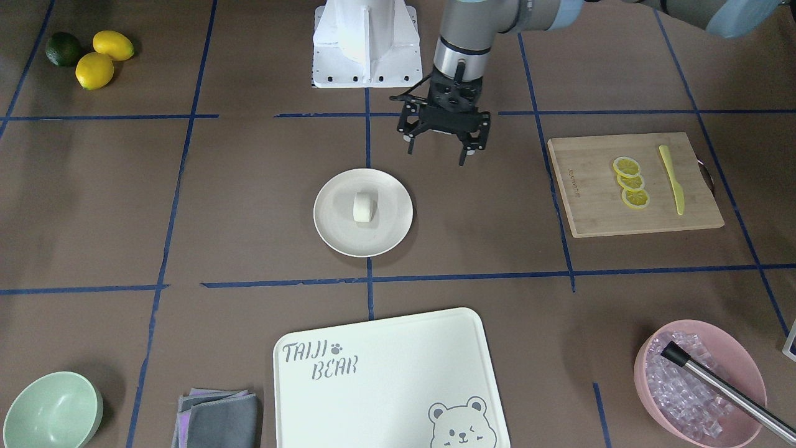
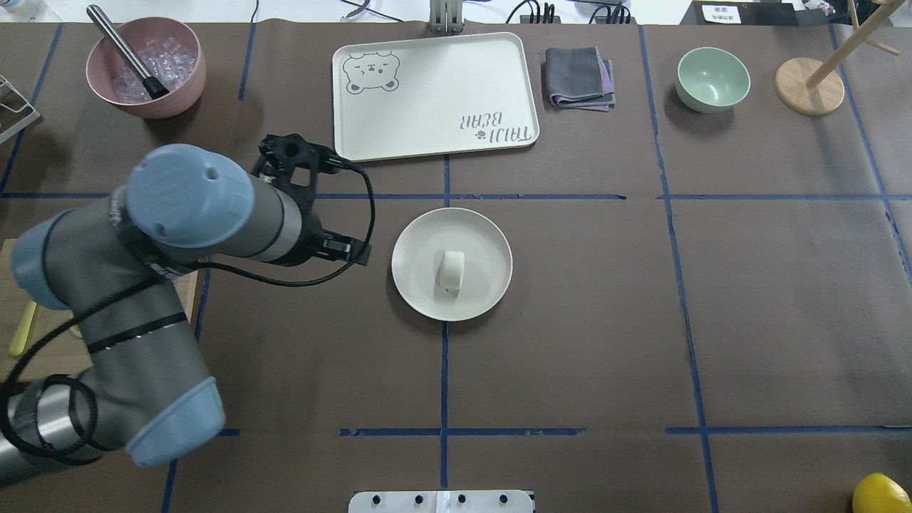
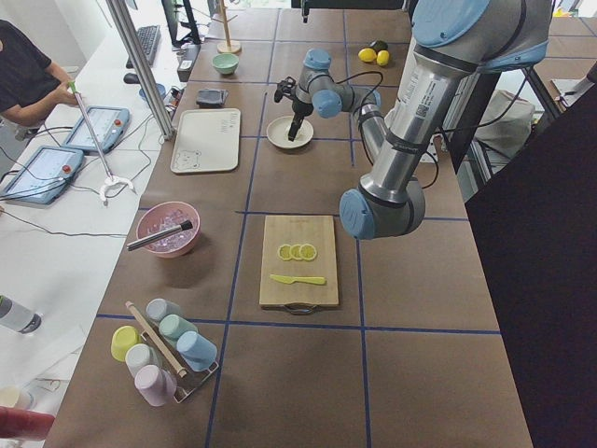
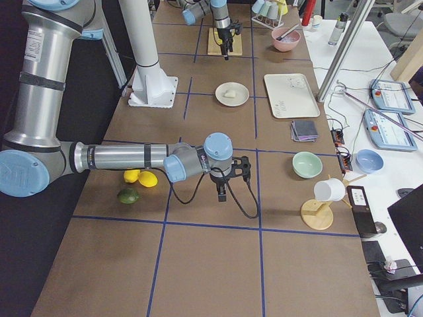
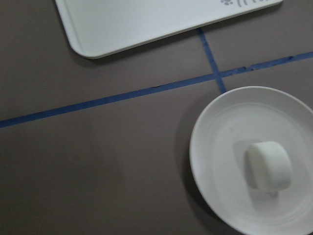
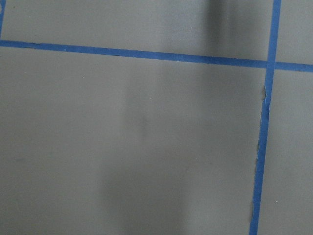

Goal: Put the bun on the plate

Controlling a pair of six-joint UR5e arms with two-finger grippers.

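Observation:
The small white bun [image 1: 364, 207] lies on its side near the middle of the round cream plate [image 1: 333, 227], at the table's centre. The overhead view shows the bun [image 2: 451, 269] and the plate [image 2: 413, 285] as well, and the left wrist view has the bun [image 5: 269, 166] on the plate [image 5: 215, 147] at lower right. My left gripper [image 1: 436, 154] hangs open and empty above the table, beside the plate on the robot's side and clear of it. My right gripper [image 4: 221, 191] shows only in the exterior right view, low over bare table; it is open.
A bear-print tray [image 2: 434, 92] lies beyond the plate. A cutting board [image 1: 634, 183] holds lemon slices and a yellow knife. A pink bowl [image 2: 146, 68] of ice, a grey cloth [image 2: 578, 77], a mint-green bowl [image 2: 712, 78] and a wooden stand [image 2: 809, 85] line the far edge.

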